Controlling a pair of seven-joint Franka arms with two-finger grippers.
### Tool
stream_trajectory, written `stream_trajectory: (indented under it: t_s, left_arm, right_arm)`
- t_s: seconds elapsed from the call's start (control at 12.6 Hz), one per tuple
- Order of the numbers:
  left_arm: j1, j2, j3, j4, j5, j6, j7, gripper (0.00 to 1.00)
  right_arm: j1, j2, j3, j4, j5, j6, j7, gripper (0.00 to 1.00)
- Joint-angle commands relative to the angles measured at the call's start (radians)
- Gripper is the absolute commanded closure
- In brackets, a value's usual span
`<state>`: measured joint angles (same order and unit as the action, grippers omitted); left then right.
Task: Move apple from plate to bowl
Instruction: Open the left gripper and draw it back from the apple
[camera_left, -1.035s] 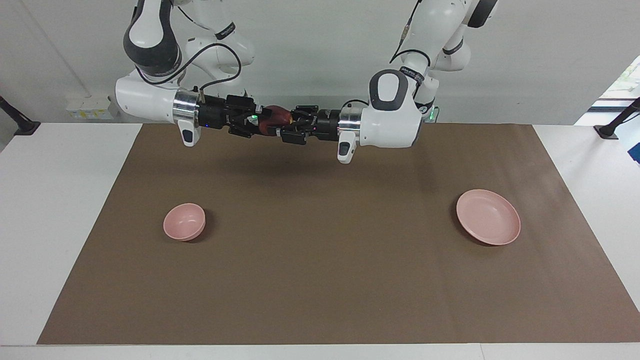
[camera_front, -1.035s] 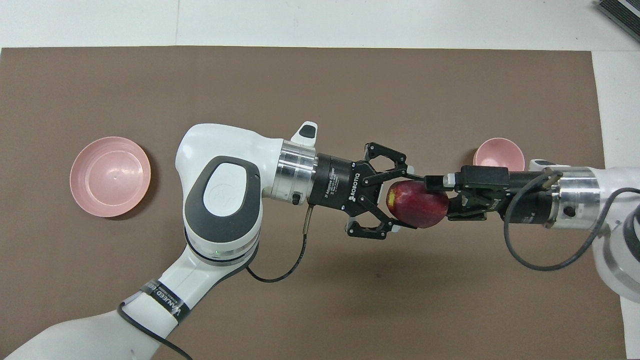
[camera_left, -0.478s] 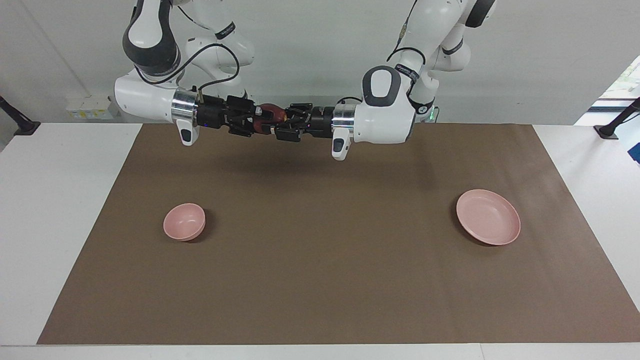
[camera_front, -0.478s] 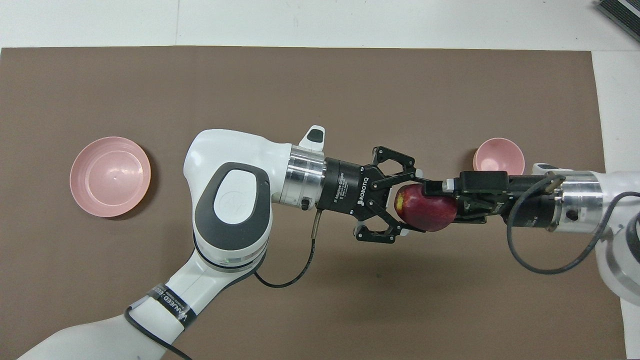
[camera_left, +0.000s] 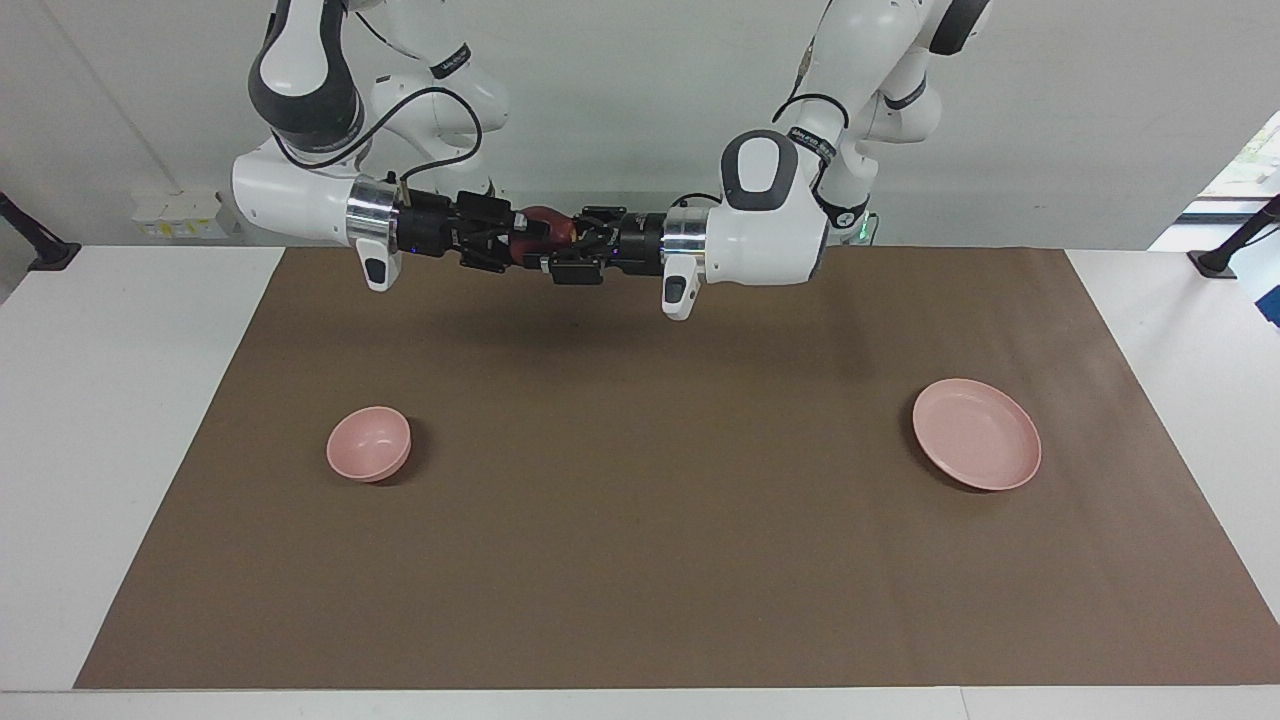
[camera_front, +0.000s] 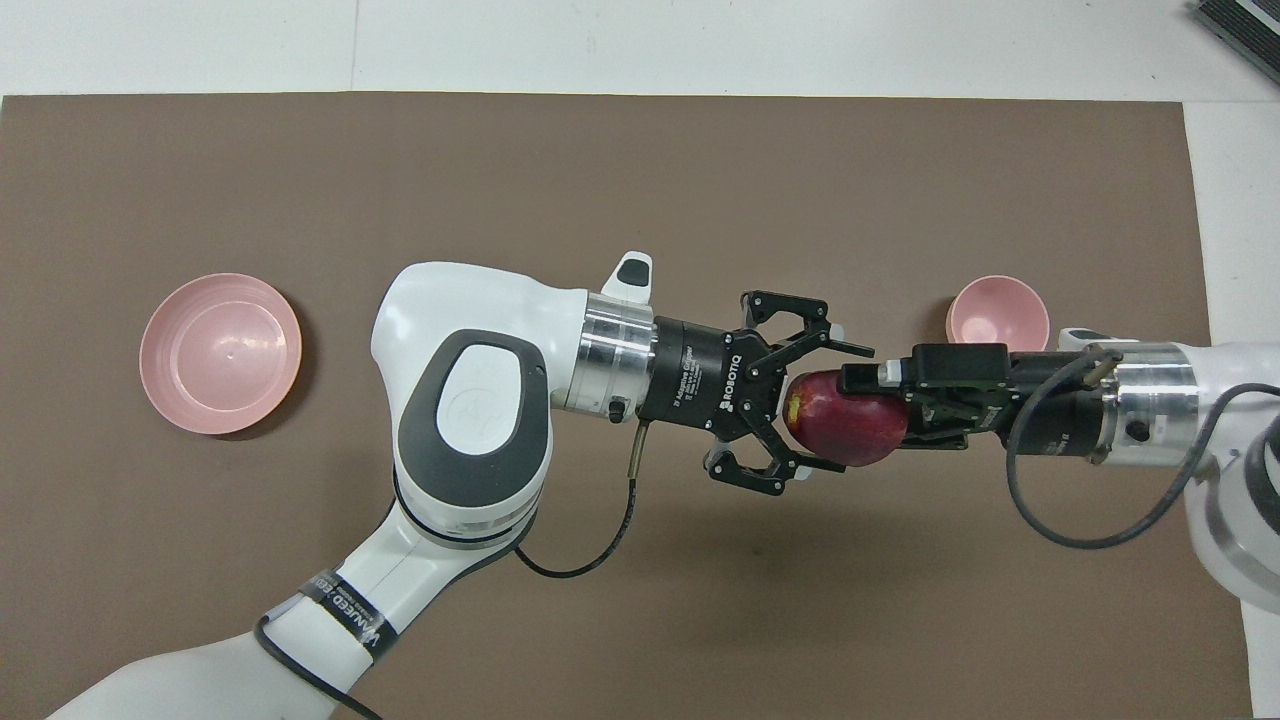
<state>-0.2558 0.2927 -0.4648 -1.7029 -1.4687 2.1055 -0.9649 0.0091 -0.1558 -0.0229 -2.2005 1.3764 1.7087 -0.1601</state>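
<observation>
The plate (camera_front: 220, 353), flat, round, pale pink with a low raised rim, is seen bare on the brown mat (camera_front: 640, 180) toward the left arm's end of the table; nothing is held on it. The left gripper (camera_front: 832, 407) is raised over the middle of the mat, and its black linked fingers are spread apart on either side of the apple (camera_front: 840, 435), with a gap visible at the upper fingertip. The apple, small, round, dark red and glossy with a yellowish patch near the stem, is held in the air between the two grippers, on neither dish. It is clamped by the right gripper (camera_front: 868, 400), one finger being laid across its top; the finger under it is hidden. The bowl (camera_front: 998, 312), small, deep, matte and pale pink, stands on the mat toward the right arm's end.

A handover is judged to be in hand. It would be done well if the left gripper were drawn straight back along its own axis so that the smooth skin is not brushed; the right grip should be kept firm, since a round, waxy fruit is easily rolled out; the apple should then be lowered well inside the narrow bowl before being let go.
</observation>
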Motion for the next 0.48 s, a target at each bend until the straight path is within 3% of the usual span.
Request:
stream_trajectory:
  t_s: [0.0, 0.24, 0.4]
  left_arm:
    - [0.0, -0.009, 0.015, 0.002, 0.06, 0.022, -0.015, 0.0]
    - [0.059, -0.006, 0.018, -0.004, 0.197, -0.013, -0.014, 0.0]
    - [0.113, -0.006, 0.018, -0.009, 0.379, -0.102, 0.0, 0.0]
  right_arm:
    - [-0.003, -0.013, 0.001, -0.005, -0.022, -0.003, 0.028, 1.0]
    - [-0.003, -0.013, 0.001, -0.004, -0.031, -0.003, 0.027, 1.0]
    - [-0.006, -0.008, 0.001, 0.001, -0.092, 0.0, 0.022, 1.0]
